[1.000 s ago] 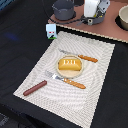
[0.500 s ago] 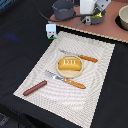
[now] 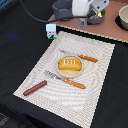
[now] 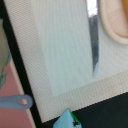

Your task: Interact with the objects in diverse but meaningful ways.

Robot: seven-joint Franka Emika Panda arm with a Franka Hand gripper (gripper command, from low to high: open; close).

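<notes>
Compared with the frames from a second and half a second ago, nothing on the placemat (image 3: 95, 60) has moved: the bread loaf (image 3: 69, 65) sits on its small plate (image 3: 68, 75) at the mat's middle, the orange-handled fork (image 3: 66, 80) lies just beside the plate toward the viewer, the orange-handled knife (image 3: 80, 56) just beyond it, and the reddish-brown sausage (image 3: 34, 88) rests near the mat's corner on the exterior view's left. The white milk carton (image 3: 51, 30) stands as before on the dark table (image 3: 20, 60) just off the mat's far corner. The arm (image 3: 82, 7) has shifted across and risen.

Much is hard to read. The arm is cut off by the exterior view's top edge, and the gripper (image 3: 92, 19) is only a blur of white and grey above the brown board (image 3: 110, 27); I cannot tell whether the fingers are wide or narrow, and they do not show in the wrist view. A dark grey pot (image 3: 62, 9) sits partly hidden behind the arm. A pale bowl (image 3: 122, 17) is clipped by the exterior view's right edge. In the wrist view the knife blade (image 4: 93, 45) lies on the mat, only an arc of the plate (image 4: 112, 22) shows, the carton's top (image 4: 67, 120) is cropped, and a grey handle with a hole (image 4: 17, 102) pokes in, its body out of sight.
</notes>
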